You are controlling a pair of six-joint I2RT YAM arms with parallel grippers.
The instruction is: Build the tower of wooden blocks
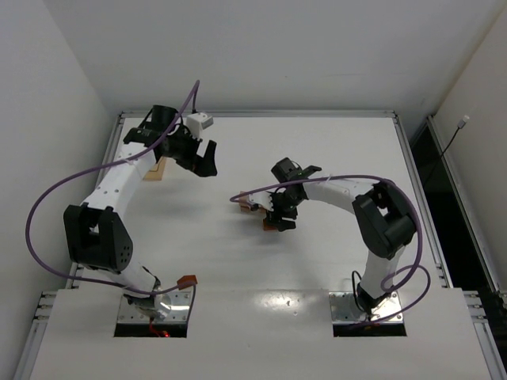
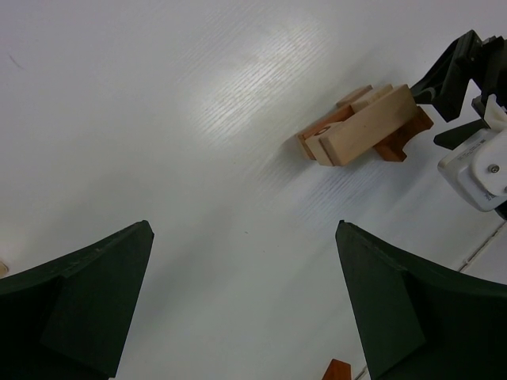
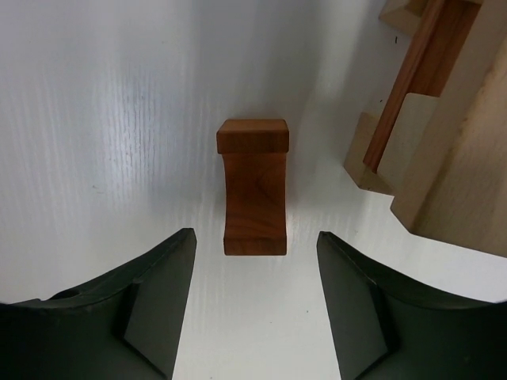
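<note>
Only partly framed, the block stack (image 3: 459,158) flanks the parted, empty right pincer (image 3: 253,235); left pincer (image 2: 244,226) gapes empty.

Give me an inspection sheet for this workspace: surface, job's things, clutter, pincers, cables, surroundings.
Surface: white table with a metal edge.
Job's things: block cluster mid-table; brown block lying alone beside it; red piece at the near left.
Clutter: pale wood piece, partly under the left arm.
Pincers: left pincer open and empty over bare table; right pincer open, straddling the brown block without touching it.
Cables: purple cables in big slack loops.
Surroundings: white walls; dark gap right of the table with a cord.
</note>
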